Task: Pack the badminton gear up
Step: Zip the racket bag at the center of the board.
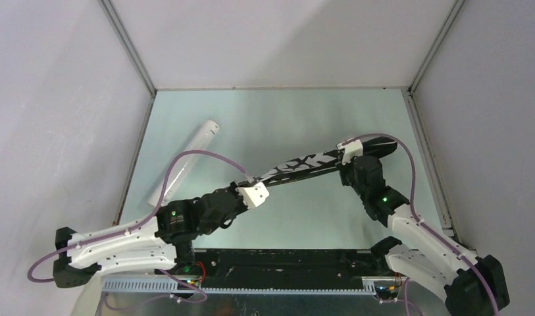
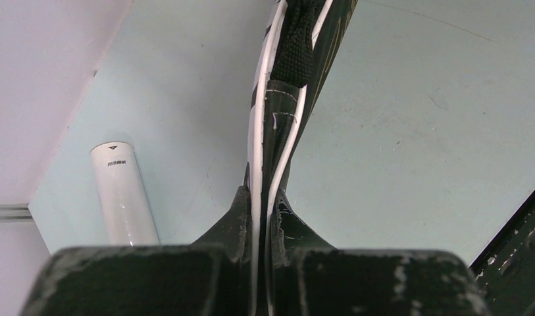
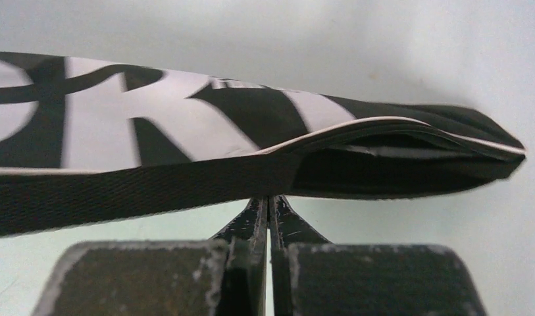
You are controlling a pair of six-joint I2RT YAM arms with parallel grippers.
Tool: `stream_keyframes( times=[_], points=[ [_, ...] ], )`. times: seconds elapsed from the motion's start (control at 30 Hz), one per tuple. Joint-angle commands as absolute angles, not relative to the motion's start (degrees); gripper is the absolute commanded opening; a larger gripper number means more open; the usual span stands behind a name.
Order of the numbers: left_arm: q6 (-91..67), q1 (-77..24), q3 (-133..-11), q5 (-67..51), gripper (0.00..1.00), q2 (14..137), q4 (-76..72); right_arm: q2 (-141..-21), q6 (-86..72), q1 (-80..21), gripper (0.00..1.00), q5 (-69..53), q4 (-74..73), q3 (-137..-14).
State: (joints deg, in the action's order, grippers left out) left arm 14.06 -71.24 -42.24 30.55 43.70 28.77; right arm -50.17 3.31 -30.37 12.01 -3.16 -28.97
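The black bag (image 1: 304, 164) with white "SPORT" lettering hangs stretched between both arms above the table. My left gripper (image 1: 247, 187) is shut on its narrow end; in the left wrist view the white-piped bag edge (image 2: 281, 118) runs between the jaws of that gripper (image 2: 261, 197). My right gripper (image 1: 351, 157) is at the wide end. Its jaws (image 3: 269, 199) are shut, tips against the underside of the bag's black strap (image 3: 120, 191), with nothing visible between them. The lettered bag (image 3: 185, 125) gapes slightly at its far end. A long white tube (image 1: 185, 161) lies on the table to the left, also seen in the left wrist view (image 2: 123, 194).
Pale green table (image 1: 284, 112) enclosed by grey walls on the left, back and right. A black rail (image 1: 284, 263) runs along the near edge between the arm bases. Purple cables (image 1: 199, 155) loop over both arms.
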Motion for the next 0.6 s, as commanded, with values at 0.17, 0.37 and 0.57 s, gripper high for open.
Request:
stream_keyframes(
  times=[0.17, 0.37, 0.57],
  points=[
    [15.6, -70.9, -42.8, 38.3, 0.00, 40.9, 28.3, -58.2, 4.3, -19.5, 0.00, 18.0, -1.2, -32.9],
    [16.0, -70.9, -42.9, 38.8, 0.00, 39.9, 29.1, -64.1, 5.8, -13.9, 0.00, 19.3, 2.6, -34.7],
    [16.8, -70.9, -42.6, 36.8, 0.00, 37.7, 29.8, -69.8, 9.2, -9.5, 0.00, 19.8, 9.8, -35.8]
  ],
)
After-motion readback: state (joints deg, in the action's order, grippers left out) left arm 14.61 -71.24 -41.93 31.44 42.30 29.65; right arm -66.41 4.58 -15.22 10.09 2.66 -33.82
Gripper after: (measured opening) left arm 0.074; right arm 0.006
